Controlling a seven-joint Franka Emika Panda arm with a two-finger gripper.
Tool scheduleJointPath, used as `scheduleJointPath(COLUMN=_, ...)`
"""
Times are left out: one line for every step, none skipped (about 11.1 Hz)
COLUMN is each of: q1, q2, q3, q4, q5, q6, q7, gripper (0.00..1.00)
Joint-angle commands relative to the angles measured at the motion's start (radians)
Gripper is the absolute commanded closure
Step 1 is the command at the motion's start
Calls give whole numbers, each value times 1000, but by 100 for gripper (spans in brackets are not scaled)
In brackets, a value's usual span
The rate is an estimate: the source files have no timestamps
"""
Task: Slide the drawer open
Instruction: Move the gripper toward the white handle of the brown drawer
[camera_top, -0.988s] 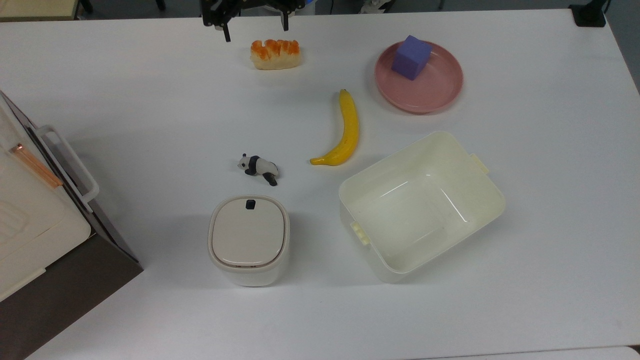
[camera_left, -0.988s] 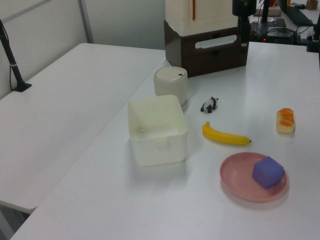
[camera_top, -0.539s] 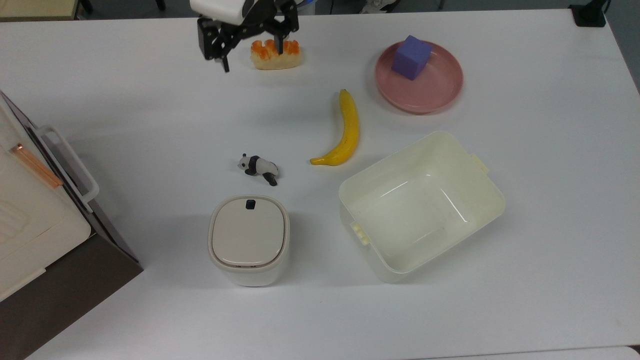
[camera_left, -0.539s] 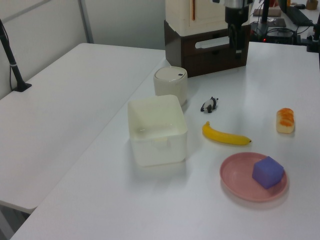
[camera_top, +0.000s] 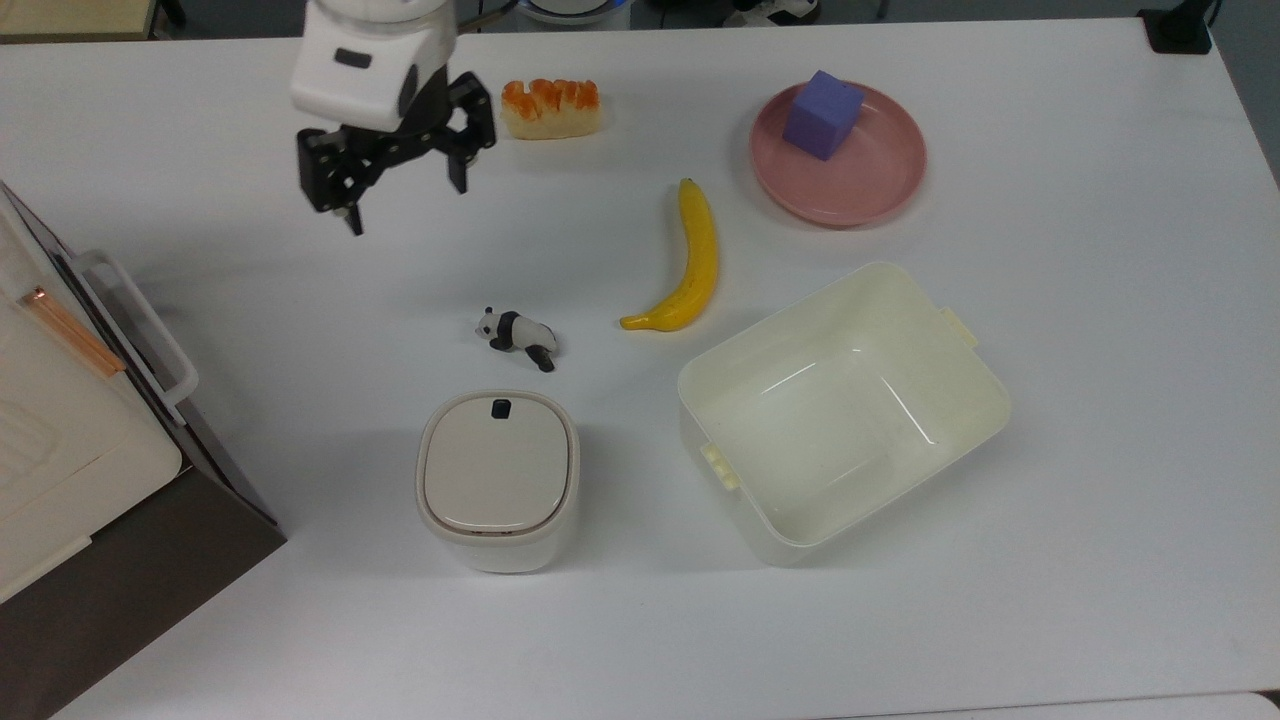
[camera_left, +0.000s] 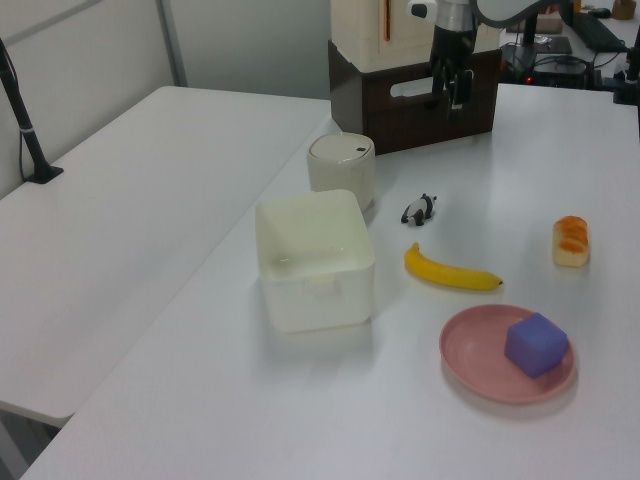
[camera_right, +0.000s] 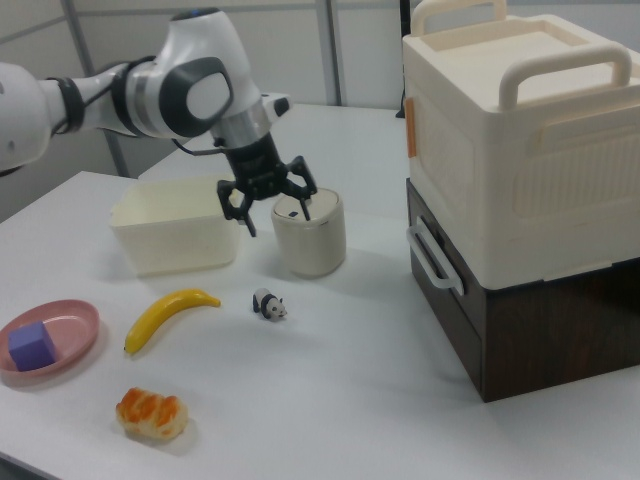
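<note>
The end effector (camera_top: 405, 203) is held above the tabletop (camera_top: 1050, 420) with its fingers spread apart and nothing gripped, positioned between the bread (camera_top: 551, 107) and the drawer (camera_right: 445, 290). The drawer is seated flush in the dark cabinet (camera_right: 540, 330) at the top view's left edge, beneath the cream appliance (camera_right: 520, 140), with its white handle (camera_top: 135, 325) facing the tabletop and well apart from the end effector. A panda (camera_top: 516, 336), a banana (camera_top: 690, 262) and a lidded bin (camera_top: 497, 478) are located nearer the top view's centre.
</note>
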Motion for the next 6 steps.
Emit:
scheduleJointPath(q1=-39, q2=41, q3=-2, q4=-1, q5=-82, q6=73, q7=-99, gripper=0)
scheduleJointPath(q1=-48, q2=69, q3=-2, q4=2, q5=-101, q6=115, q7=-107, gripper=0)
scheduleJointPath(q1=-56, q2=92, q3=-4, q4=4, q5=-103, q6=166, q7=-104, gripper=0)
scheduleJointPath(q1=-68, q2=120, q3=-4, q4=5, q5=-113, q6=204, q7=-102, gripper=0)
scheduleJointPath(q1=-82, q2=138, q3=-7, q4=7, q5=-138, q6=240, q7=-101, gripper=0)
scheduleJointPath(q1=-88, q2=152, q3=-13, q4=7, q5=-161, q6=286, q7=-97, gripper=0)
